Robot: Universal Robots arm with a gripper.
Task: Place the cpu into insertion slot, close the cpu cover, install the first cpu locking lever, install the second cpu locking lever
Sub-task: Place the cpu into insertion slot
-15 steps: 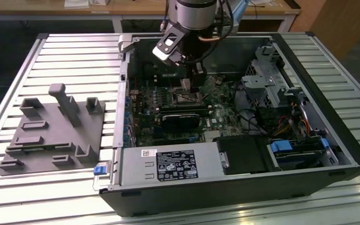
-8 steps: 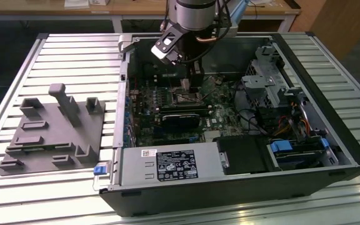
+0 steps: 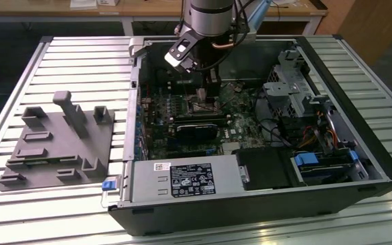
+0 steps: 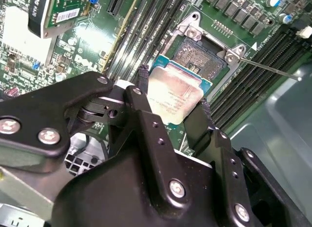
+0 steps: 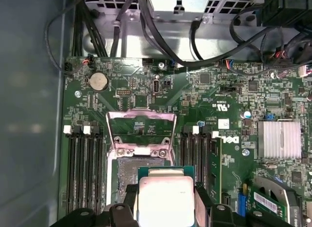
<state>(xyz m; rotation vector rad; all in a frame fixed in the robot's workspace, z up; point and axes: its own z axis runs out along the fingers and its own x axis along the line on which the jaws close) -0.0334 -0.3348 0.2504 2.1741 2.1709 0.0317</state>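
Fingers (image 4: 146, 110) of gripper (image 4: 173, 90) clamped on opposite edges of the cpu (image 4: 174, 95) (image 5: 164, 200). Open computer case (image 3: 250, 214) lies on slatted table (image 3: 80, 56), green motherboard (image 5: 219, 90) inside. cpu cover (image 5: 141, 150) swung open beside the insertion slot (image 4: 200, 56) (image 5: 127, 175). cpu hangs tilted just above the slot, unseated.

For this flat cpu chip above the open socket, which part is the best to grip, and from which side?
Grip the cpu by two opposite thin edges, coming from above its flat metal face. It is a thin square plate, so its underside is left free for the insertion slot. The pincer holds it so now, one finger at each edge.
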